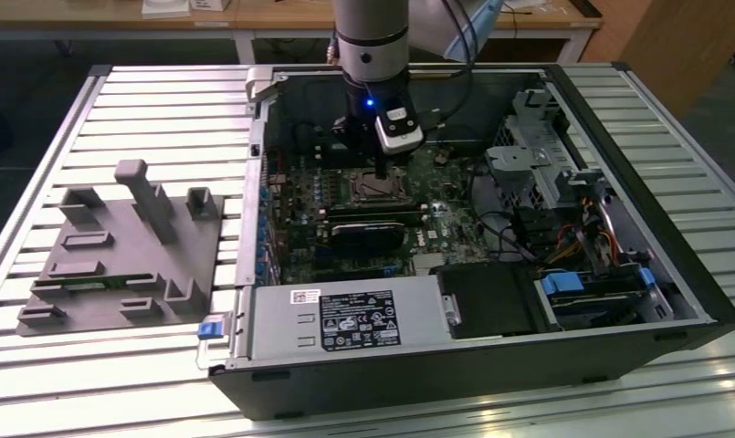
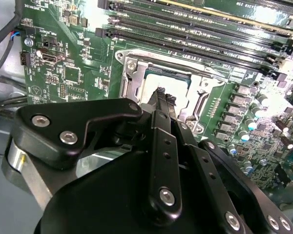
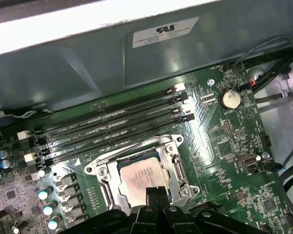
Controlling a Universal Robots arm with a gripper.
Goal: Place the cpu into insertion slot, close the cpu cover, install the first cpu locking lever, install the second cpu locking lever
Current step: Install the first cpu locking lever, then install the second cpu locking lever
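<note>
While the gripper (image 3: 155,195) hangs right over the insertion slot (image 3: 141,178), its two thin fingertips (image 2: 162,97) look pressed together with nothing between them, so closed and empty as far as both wrist views show. The cpu (image 3: 142,179) already lies flat inside the slot, pale face up, corners looking square to the socket rim. The cpu cover (image 2: 136,78) frame appears to lie down around the chip, window over its face, but whether it is fully seated or just resting I cannot tell. Fingertips sit over the chip face, between the memory slots (image 3: 112,126), just above or touching the chip; contact is hidden.

Judgement: the step in hand is the cover or first lever. To do it well, press straight down, keep the tips off the chip face and socket centre, push on metal frame only, go slow, avoid sideways drag on the green board (image 3: 224,146). In the exterior view the arm (image 1: 373,55) stands vertical above the slot inside the open computer case (image 1: 611,301).
</note>
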